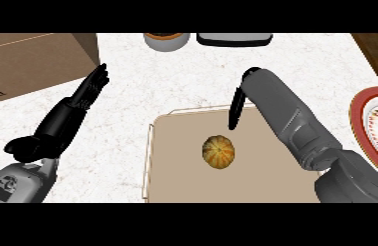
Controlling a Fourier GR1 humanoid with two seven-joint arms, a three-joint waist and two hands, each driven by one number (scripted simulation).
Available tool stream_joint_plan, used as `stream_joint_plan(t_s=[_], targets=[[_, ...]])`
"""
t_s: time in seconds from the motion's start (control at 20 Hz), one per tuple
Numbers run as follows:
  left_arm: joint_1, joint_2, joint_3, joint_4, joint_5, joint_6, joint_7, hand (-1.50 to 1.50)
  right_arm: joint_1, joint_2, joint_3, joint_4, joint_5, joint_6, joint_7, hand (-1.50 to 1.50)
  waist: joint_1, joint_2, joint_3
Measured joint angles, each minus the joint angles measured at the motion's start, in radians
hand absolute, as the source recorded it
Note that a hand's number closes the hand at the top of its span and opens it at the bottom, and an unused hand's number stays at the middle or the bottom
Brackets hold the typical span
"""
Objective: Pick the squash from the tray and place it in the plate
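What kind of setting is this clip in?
Most likely a kitchen counter: a pale speckled countertop carries a tray with a squash on it, and a red-rimmed plate sits at the right edge. Two containers at the far edge are cut off, so I cannot identify them.

kitchen | pale speckled counter | tray | red-rimmed plate | cup at far edge

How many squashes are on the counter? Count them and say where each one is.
1. The squash lies near the middle of the tray, just below the right hand. Others could be hidden under the right forearm, though nothing suggests it.
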Motion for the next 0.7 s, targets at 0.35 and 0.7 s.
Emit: stream_joint_plan(t_s=[0.35, 0.7], targets=[[0.01, 0.001, 0.014, 0.005, 0.0, -0.014, -0.003, 0.0, -0.002, 0.02, -0.017, 0.046, 0.0, 0.056, -0.025, -1.5, 0.001, -0.01, -0.004], [-0.008, -0.012, 0.02, 0.017, -0.008, -0.015, 0.0, 0.0, 0.019, 0.021, -0.037, 0.047, -0.001, 0.096, -0.031, -1.5, 0.009, -0.022, -0.01]])
